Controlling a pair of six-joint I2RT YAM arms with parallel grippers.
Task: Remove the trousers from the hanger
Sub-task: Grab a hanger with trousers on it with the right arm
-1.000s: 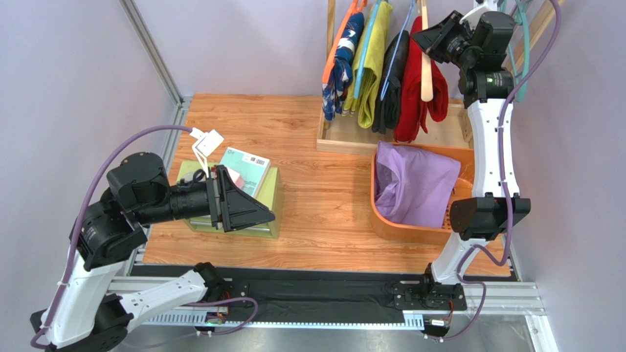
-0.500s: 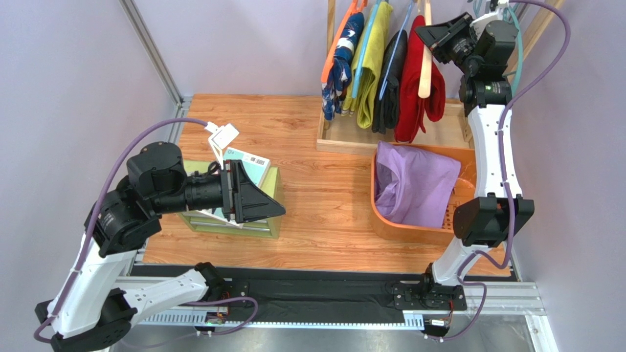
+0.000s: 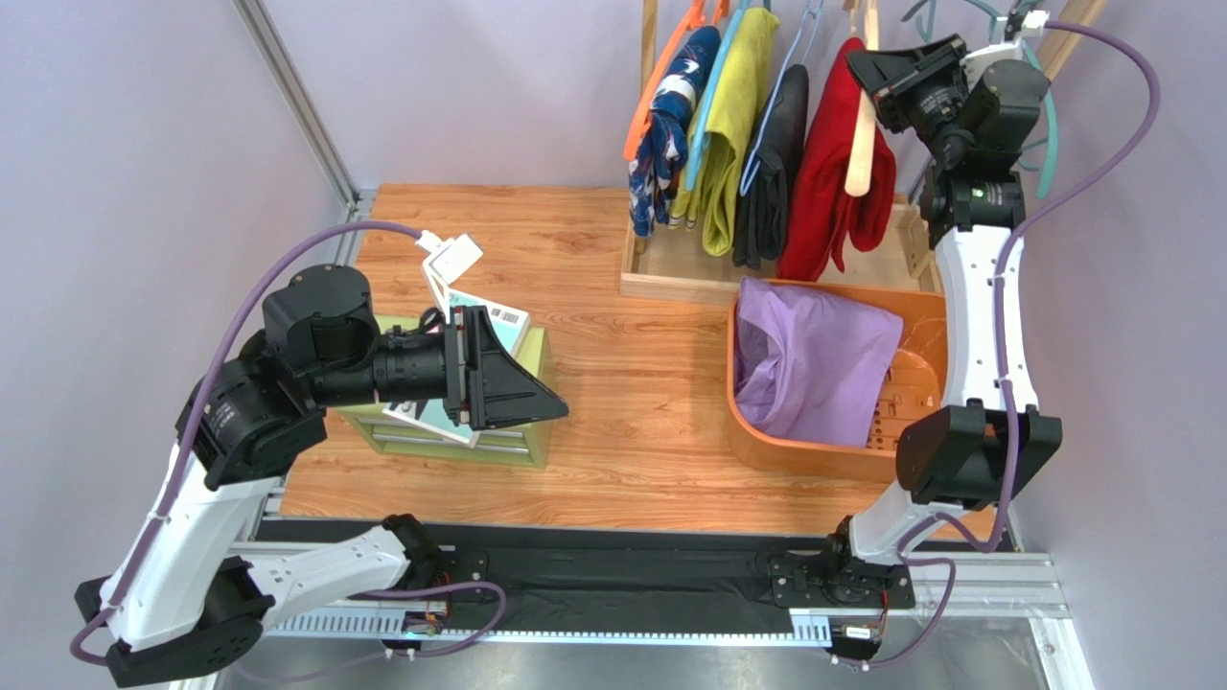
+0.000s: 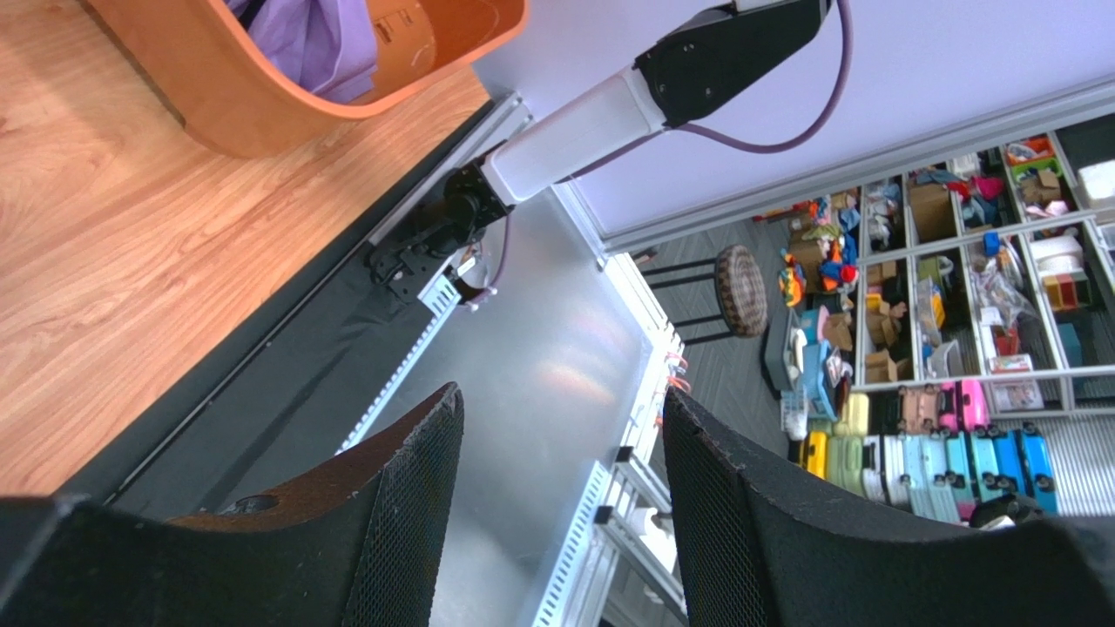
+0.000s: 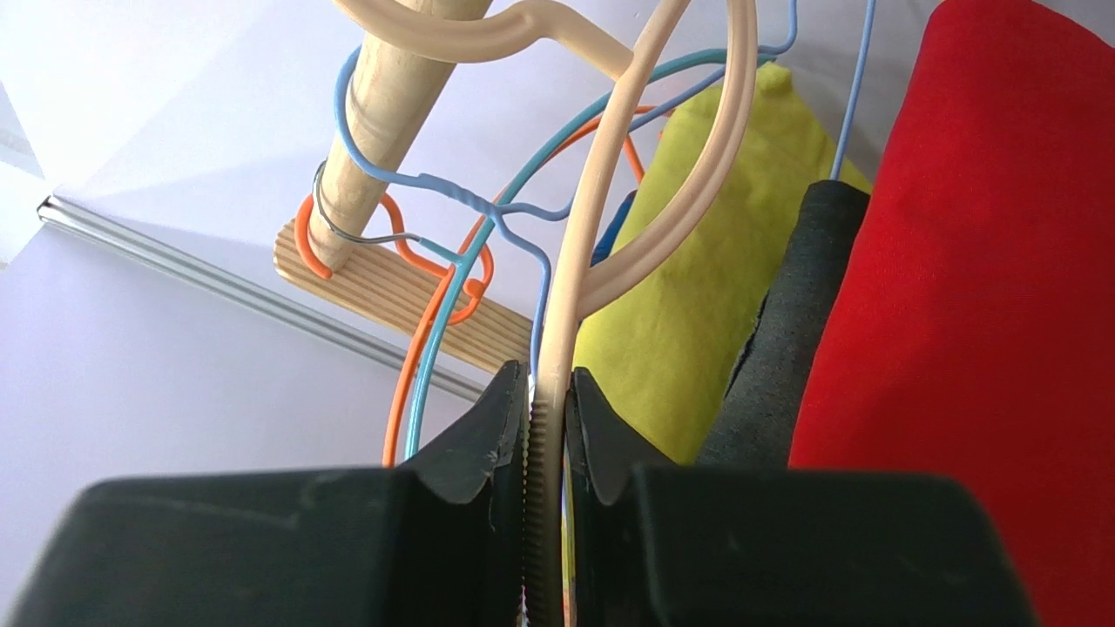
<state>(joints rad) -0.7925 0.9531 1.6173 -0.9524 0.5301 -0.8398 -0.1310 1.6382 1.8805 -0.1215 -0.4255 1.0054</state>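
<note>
Step in hand: right claw (image 5: 550,392) clenched on the cream hanger (image 5: 585,281) beside the red trousers (image 5: 969,261); left claw (image 4: 563,402) released, idle. Next, probably lift that hanger off the wooden rod (image 5: 382,118).

Fingers (image 5: 482,442) pinching cream hanger (image 5: 552,353), red trousers (image 5: 969,301), black trousers (image 5: 785,340), yellow-green trousers (image 5: 681,314) hanging alongside

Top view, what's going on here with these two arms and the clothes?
The right hand is pinched shut on the cream hanger carrying the red trousers at the rack. The purple trousers lie in the basket; the black trousers, yellow-green trousers and navy trousers hang on the rack. The left hand is open and empty, off to the left.
</note>
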